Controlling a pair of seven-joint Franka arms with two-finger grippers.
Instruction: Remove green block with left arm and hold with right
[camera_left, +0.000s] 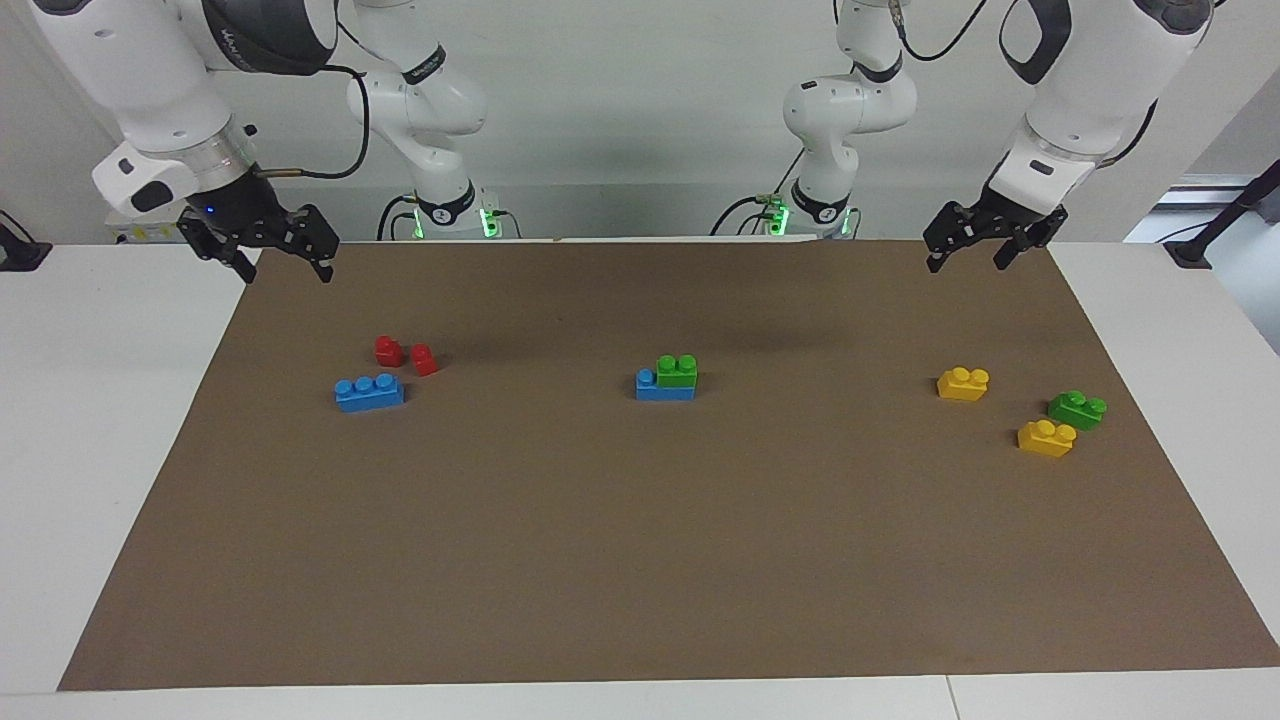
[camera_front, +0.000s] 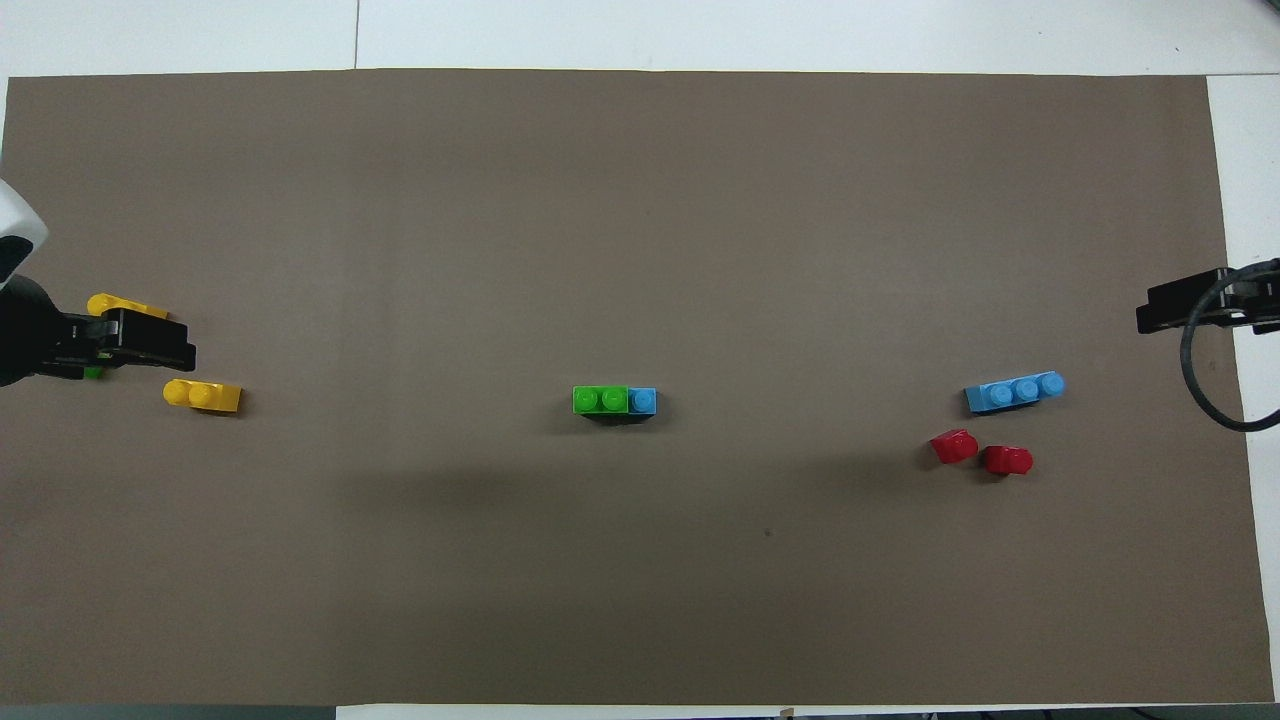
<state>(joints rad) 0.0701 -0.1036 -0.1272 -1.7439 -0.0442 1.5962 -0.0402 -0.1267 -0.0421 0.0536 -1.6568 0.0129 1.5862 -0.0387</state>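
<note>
The green block sits stacked on one end of a blue brick in the middle of the brown mat; one blue stud stays uncovered. The pair also shows in the overhead view, green block on the blue brick. My left gripper hangs open and empty in the air over the mat, near the middle of the left arm's end. My right gripper hangs open and empty over the mat, near the middle of the right arm's end. Both are well away from the stack.
A loose blue three-stud brick and two red blocks lie toward the right arm's end. Two yellow bricks and a darker green brick lie toward the left arm's end. White table surrounds the mat.
</note>
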